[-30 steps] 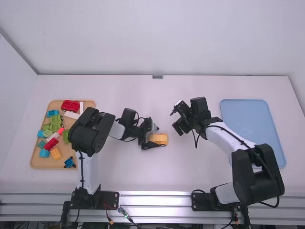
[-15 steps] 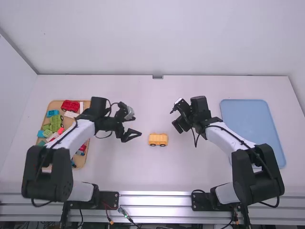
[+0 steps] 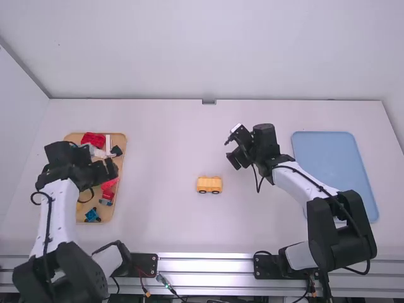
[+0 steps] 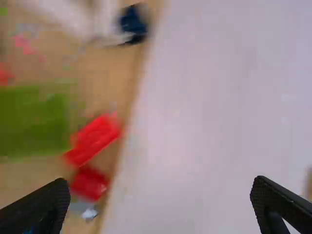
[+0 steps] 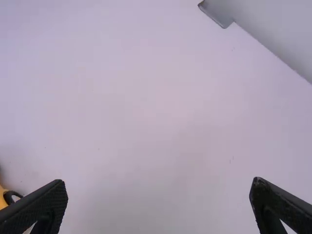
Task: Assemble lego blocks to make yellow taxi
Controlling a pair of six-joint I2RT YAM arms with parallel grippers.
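- The white table [image 3: 164,233] lies beneath both my grippers.
- The blue tray [image 3: 331,158] sits well to the right of my right gripper, flat and bare where I can see it.
- The wooden tray [image 3: 108,213] of loose blocks is under my left gripper.
- My left gripper [image 4: 160,183] is released, fingers wide apart over the tray's inner side, nothing between them.
- My right gripper [image 5: 158,183] is also spread and holding nothing.
- The yellow car [image 3: 209,184] stands on its wheels well to the right of my left gripper, and just to the left of and nearer me than my right one. I expect it to be light, stiff and a little slick; I'd grip low across its long sides, gently, since a hard squeeze or knock could pop the stack apart or set it rolling.
- The small blue wheeled piece [image 3: 92,214] lies nearer me than my left gripper. It looks rigid but fiddly; I'd take its body and leave the wheels free.
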